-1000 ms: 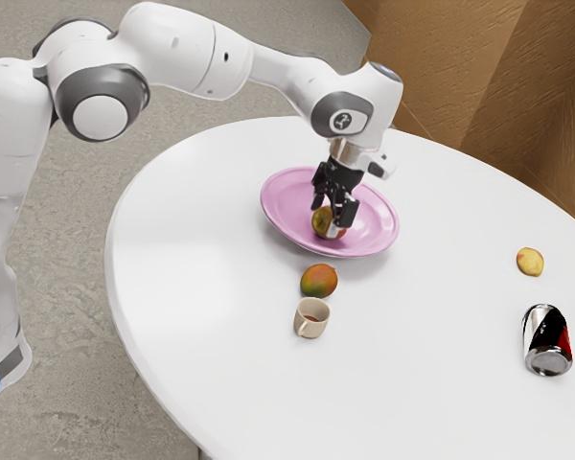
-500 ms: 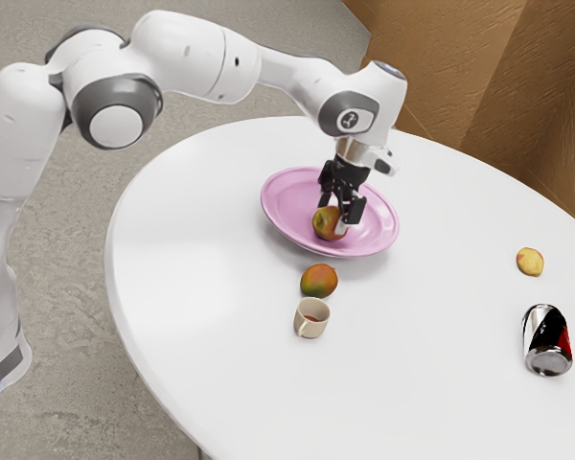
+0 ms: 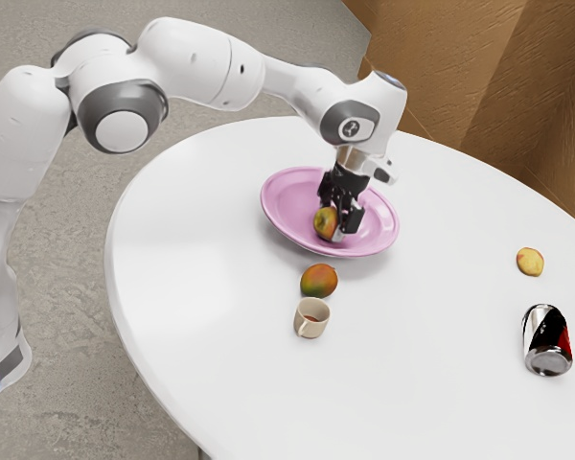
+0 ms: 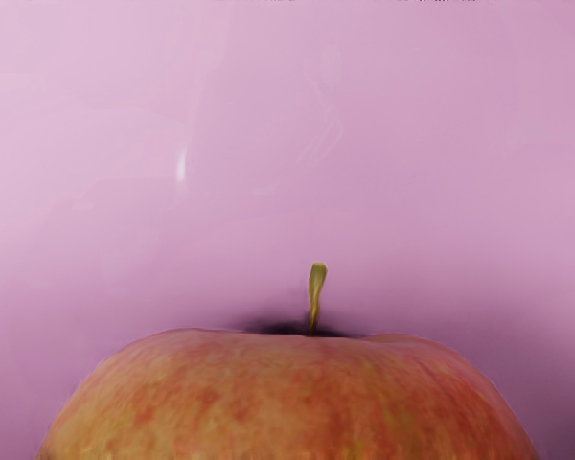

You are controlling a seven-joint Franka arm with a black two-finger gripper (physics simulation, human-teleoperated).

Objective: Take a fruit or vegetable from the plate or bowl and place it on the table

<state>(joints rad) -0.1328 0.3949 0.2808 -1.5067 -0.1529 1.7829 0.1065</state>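
the apple sits on the pink plate, a little above the middle of the exterior view, with its stem plain in the wrist view. the black gripper is down at the apple; i cannot tell whether it is open or closed on it.

as for progress, the reach looks done: a fruit is picked out and the hand is low enough to take it. a sure grip, the lift, the carry over the rim and the setting down on the white table are left, so i'd call it under halfway. the next move wants a firm hold before any lift, since a round apple could roll in the dish.

counting outward: one apple, one plate. just below the plate in the frame, one orange-green fruit, likely a mango, and just below that one beige cup. over at the exterior view's right, one small yellow fruit, and one can toward the lower right. that makes three fruits, two of them on the table.
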